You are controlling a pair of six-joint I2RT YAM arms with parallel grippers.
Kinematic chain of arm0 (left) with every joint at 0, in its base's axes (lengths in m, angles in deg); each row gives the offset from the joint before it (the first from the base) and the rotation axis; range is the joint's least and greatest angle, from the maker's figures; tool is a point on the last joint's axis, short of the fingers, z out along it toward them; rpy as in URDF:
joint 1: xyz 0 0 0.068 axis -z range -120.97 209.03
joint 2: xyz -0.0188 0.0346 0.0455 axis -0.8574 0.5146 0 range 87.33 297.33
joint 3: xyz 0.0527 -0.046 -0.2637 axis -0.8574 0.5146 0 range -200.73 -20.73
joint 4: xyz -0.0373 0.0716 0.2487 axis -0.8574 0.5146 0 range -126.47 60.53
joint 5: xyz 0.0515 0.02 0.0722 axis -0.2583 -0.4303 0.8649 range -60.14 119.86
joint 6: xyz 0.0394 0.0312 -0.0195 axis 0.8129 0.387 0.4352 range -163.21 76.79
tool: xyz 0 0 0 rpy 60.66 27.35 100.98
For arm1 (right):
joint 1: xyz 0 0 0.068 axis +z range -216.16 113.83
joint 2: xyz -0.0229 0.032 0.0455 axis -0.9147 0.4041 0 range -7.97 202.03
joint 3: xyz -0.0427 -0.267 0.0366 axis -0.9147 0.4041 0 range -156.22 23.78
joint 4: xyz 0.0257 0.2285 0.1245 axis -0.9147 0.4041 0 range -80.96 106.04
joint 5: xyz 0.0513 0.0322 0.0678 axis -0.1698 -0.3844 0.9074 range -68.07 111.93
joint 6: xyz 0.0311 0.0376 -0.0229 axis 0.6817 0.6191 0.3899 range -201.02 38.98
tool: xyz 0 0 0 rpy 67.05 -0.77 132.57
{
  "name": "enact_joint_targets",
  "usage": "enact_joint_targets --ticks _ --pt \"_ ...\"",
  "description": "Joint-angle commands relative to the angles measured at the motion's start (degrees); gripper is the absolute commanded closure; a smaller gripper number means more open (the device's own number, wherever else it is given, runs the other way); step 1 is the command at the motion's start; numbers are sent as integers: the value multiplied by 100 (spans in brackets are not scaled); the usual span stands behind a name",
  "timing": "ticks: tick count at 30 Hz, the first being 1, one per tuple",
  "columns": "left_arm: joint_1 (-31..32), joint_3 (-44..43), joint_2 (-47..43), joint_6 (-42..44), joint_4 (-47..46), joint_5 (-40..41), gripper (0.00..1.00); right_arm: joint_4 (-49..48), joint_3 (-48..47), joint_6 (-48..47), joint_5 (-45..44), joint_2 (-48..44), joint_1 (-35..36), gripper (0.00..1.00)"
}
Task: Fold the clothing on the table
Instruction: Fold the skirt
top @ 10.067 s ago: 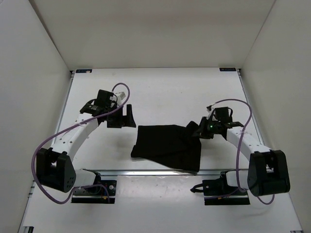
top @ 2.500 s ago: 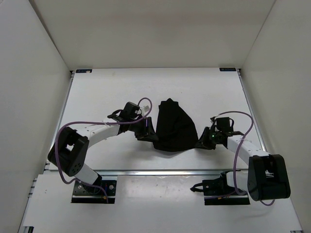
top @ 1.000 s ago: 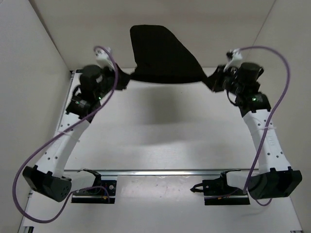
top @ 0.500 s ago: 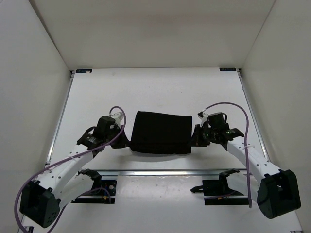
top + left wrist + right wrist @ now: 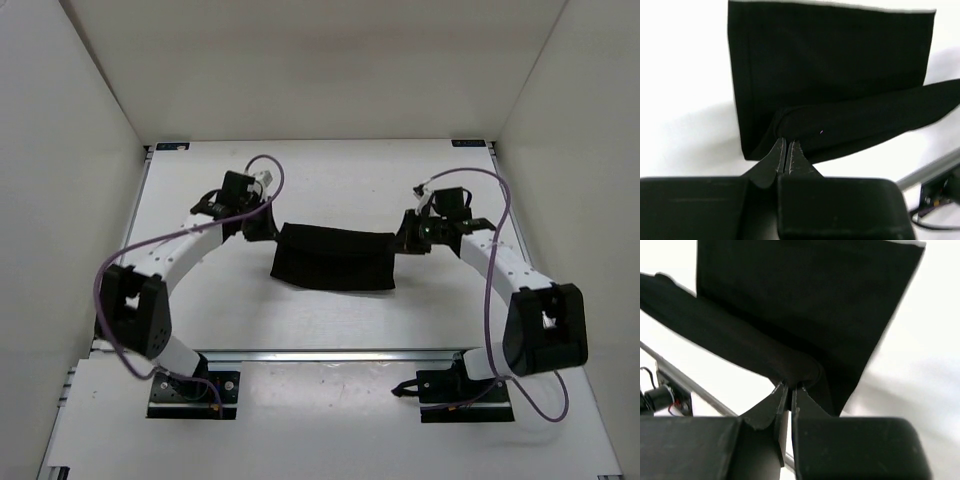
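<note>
Together, both end effectors pinch the clothing.

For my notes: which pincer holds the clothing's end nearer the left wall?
The left pincer, shut on the clothing there; the right pincer grips its opposite end.

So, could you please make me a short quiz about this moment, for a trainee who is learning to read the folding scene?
1. Fill in: the clothing is plain ___ in colour.
2. True or false: the clothing hangs in the air, clear of the table.
3. The left gripper and the right gripper are at opposite ends of the clothing. Which is shut on it? A. left only. B. right only. C. both.

Key: 1. black. 2. false: it lies on the table, with only the gripped edge held up over the layer below. 3. C.
</note>
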Motion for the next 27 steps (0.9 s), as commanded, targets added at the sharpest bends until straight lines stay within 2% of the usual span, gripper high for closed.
enact_joint_targets --ticks 1,4,8,9,11,14,16,17,19,21,23,27 --pt "-109 -965 721 383 4 165 100 -165 -1014 -397 -237 608 -62 100" --pt "-91 -2069 1239 541 161 314 100 150 -2357 -731 -449 1239 -45 100" --pt "-389 -4204 1767 393 259 201 100 1072 -5296 -1056 -624 2146 -325 100" --pt "-660 -4863 1846 52 -98 -78 100 1292 -6401 -1109 -694 2408 -334 100" --pt "-882 -5105 1629 -293 -608 -352 100 1277 -6982 -1258 -975 2280 -230 100" --pt "-787 -5151 1093 -15 -928 197 100 734 -6476 -1645 -1765 1509 51 100" --pt "-559 -5169 943 643 -603 584 100 303 -5241 -1663 -1925 1034 78 100" --pt "-427 -4855 768 742 -542 691 100 49 -4521 -1524 -1725 674 -95 100" --pt "-390 -3550 391 744 -716 369 100 -129 -3536 -1321 -1269 295 -465 100" --pt "-224 -2433 -241 682 -875 393 100 -182 -2566 -1154 -1134 -258 -502 100" --pt "47 -1096 -733 787 -814 690 100 -25 -1530 -1101 -1370 -689 -266 100" --pt "594 514 -1920 630 -271 764 100 589 -402 -627 -1355 -1550 218 100"
